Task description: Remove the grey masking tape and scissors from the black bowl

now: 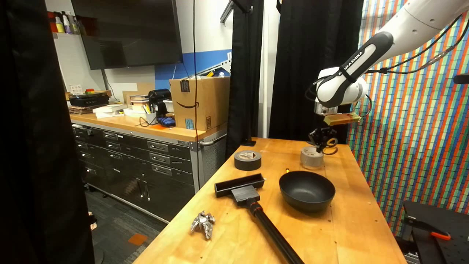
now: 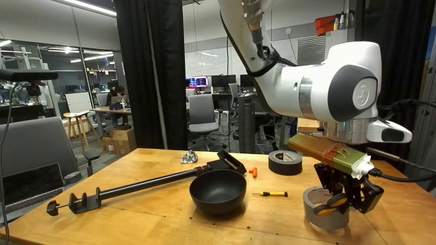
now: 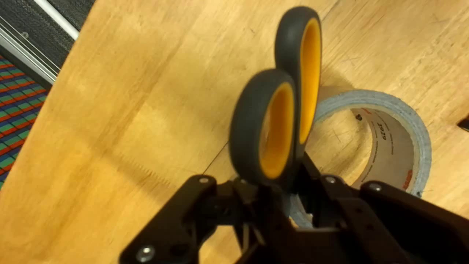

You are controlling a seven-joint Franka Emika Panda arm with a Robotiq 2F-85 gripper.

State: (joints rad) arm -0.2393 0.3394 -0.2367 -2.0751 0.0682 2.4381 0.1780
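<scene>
The table [image 2: 153, 224] carries bowl [image 2: 218, 208], grey tape [image 2: 325, 219], darker roll [image 2: 285, 167], black tool [image 2: 146, 184], screwdriver [image 2: 275, 194], silvery bunch [image 2: 189, 157].

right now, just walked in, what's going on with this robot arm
A white robot arm has its black end effector shut on small black-and-yellow-handled scissors, handle loops sticking out. The light grey ring-shaped tape roll is right by its fingertips; I can't tell whether it is gripped too. Scissors and roll are both out of the round matte black bowl on the wooden table.
</scene>
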